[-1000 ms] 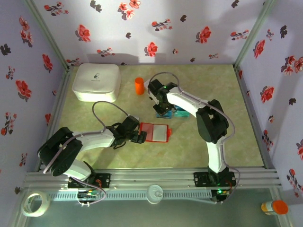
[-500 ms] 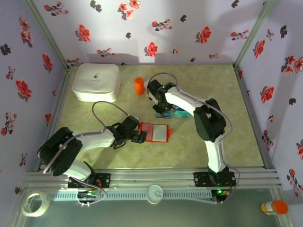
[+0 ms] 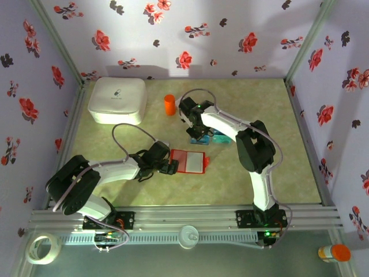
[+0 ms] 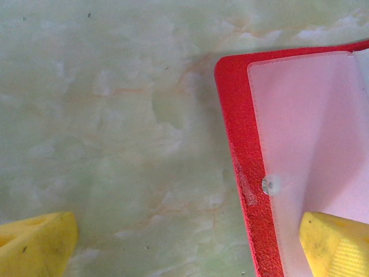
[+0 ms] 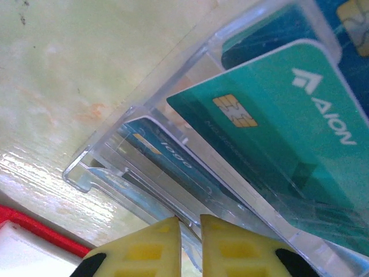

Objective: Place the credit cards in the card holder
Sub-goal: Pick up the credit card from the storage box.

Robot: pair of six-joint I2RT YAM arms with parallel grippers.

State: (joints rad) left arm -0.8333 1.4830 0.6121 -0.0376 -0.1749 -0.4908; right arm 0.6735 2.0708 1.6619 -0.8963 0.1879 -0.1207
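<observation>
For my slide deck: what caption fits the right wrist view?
Right gripper, nearly shut, at the edge of a clear tray holding teal and blue credit cards.

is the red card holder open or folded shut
Open: the card holder lies spread flat on the table, frosted inner pockets facing up.

A white rounded box (image 3: pixel 116 99) sat at the far left of the table (image 3: pixel 288 173), whose top was a pale green marbled sheet. Just to the right of the box, apart from it, an orange cylinder (image 3: pixel 169 104) stood upright. Near the middle of the table lay a clear plastic tray (image 5: pixel 95 167) with thin dividers. The walls (image 3: pixel 219 34) around the table were pale, printed with red and dark flowers. Along the near edge ran a metal rail (image 3: pixel 184 218) with a round white knob (image 3: pixel 188 236) at its middle. Nearer than the rail, a roll of tape (image 3: pixel 53 242) lay at the left corner and a small bottle (image 3: pixel 334 253) with an orange cap lay on its side at the right.
</observation>
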